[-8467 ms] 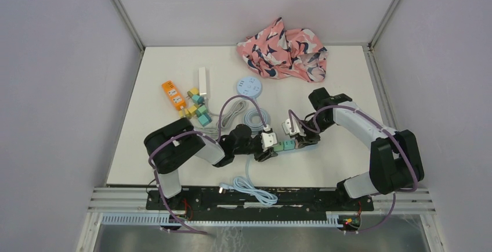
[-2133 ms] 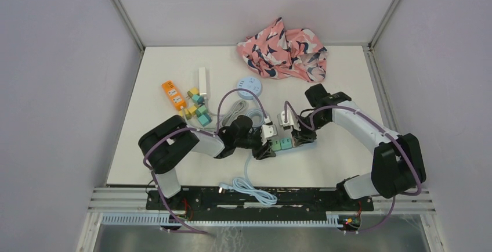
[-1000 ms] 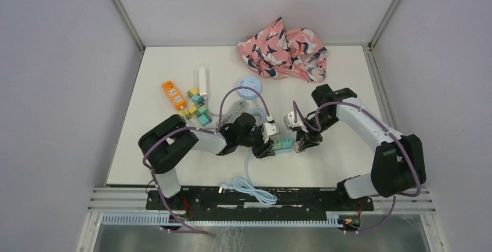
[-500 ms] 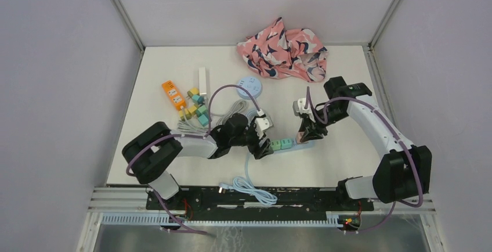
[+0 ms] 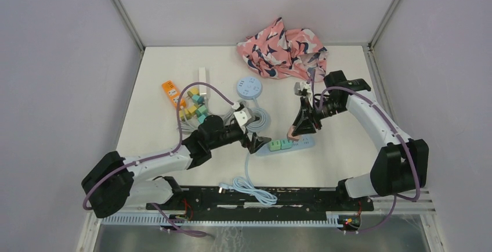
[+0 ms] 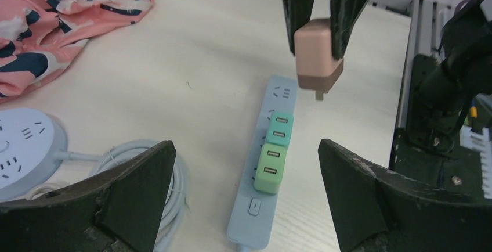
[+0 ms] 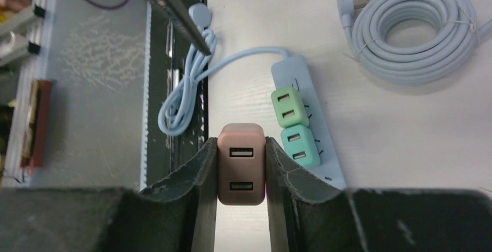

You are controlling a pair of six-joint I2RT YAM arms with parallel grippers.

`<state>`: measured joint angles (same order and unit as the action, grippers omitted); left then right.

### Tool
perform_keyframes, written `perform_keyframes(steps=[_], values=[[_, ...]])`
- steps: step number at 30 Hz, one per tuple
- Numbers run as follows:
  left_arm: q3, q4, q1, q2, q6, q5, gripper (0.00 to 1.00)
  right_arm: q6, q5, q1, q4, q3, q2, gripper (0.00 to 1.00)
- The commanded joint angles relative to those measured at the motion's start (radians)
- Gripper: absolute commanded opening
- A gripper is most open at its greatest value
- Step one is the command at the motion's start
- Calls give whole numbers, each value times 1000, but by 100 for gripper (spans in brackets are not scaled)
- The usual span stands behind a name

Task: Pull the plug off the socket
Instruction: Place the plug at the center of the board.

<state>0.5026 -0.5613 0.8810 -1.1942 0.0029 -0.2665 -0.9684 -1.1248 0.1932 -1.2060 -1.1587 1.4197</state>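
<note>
A light blue power strip (image 5: 304,143) lies on the table with a green plug (image 5: 275,145) and a teal plug (image 5: 286,144) still in it. My right gripper (image 5: 293,130) is shut on a pink-brown USB plug (image 7: 241,165), held in the air above the strip's far end, its prongs free of the socket (image 6: 282,94). In the left wrist view the plug (image 6: 318,51) hangs between the right fingers (image 6: 299,2). My left gripper (image 6: 246,147) stands open and holds nothing, just short of the strip's switch end.
A coiled pale cable (image 5: 258,118) lies beside the left gripper. A round socket (image 5: 248,87) sits at the middle; an orange strip (image 5: 172,94), a white strip (image 5: 202,81) and small coloured plugs (image 5: 196,110) sit at the left. Pink cloth (image 5: 284,49) is at the back. The strip's cord (image 5: 249,187) loops at the front edge.
The right gripper has lifted the pink-brown plug up off the strip. The left gripper has opened, let go of the strip and drawn back to the left.
</note>
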Motion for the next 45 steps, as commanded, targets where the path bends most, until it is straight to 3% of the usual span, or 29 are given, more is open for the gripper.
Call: perform_keyframes(steps=[1, 11, 29, 37, 40, 45], values=[[-9, -101, -7, 40, -154, 56, 99, 308, -128, -11, 185, 10, 9, 4], [12, -156, -10, -3, -281, 23, 99, 647, -145, -27, 443, 69, 32, 4], [14, -239, -10, -82, -408, 21, 97, 770, -138, -57, 526, 80, 77, 6], [60, -167, -10, -105, -449, 68, 95, 796, -139, -65, 547, 85, 89, 7], [89, -107, 3, -103, -441, 101, 90, 800, -141, -68, 551, 85, 91, 7], [186, 119, 149, -88, -252, 361, 90, 805, -141, -72, 558, 87, 95, 7]])
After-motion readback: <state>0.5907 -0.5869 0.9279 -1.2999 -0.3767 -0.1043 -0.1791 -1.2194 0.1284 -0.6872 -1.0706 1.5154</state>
